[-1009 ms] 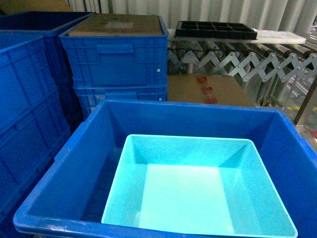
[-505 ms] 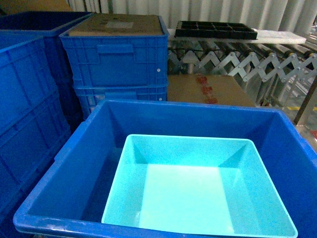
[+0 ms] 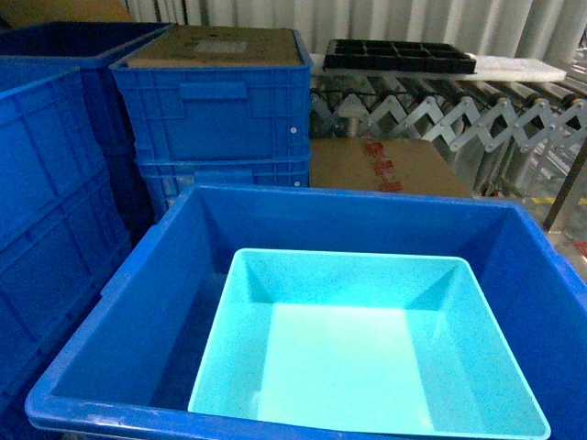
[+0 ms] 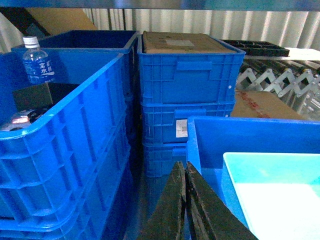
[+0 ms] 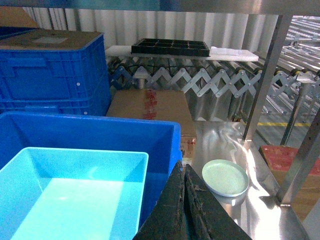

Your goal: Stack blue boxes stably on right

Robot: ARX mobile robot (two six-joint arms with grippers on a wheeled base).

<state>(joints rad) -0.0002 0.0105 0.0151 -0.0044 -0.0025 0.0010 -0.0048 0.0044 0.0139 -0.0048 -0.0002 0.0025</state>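
Stacked blue crates and roller conveyor behind, turquoise tub (image 3: 367, 357) nested in dark-blue crate (image 3: 138, 339), left gripper (image 4: 185, 172) and right gripper (image 5: 183, 175) closed, empty.

Turquoise tub (image 3: 367, 357) open from above; ribbed crates (image 3: 215, 110) wall left, cardboard box (image 3: 390, 167) behind.

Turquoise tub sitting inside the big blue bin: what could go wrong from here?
The turquoise tub sits loose and off-centre in the larger blue bin, so it may slide if the bin is moved. Both grippers, left and right, are shut beside the bin wall and could knock it on approach.
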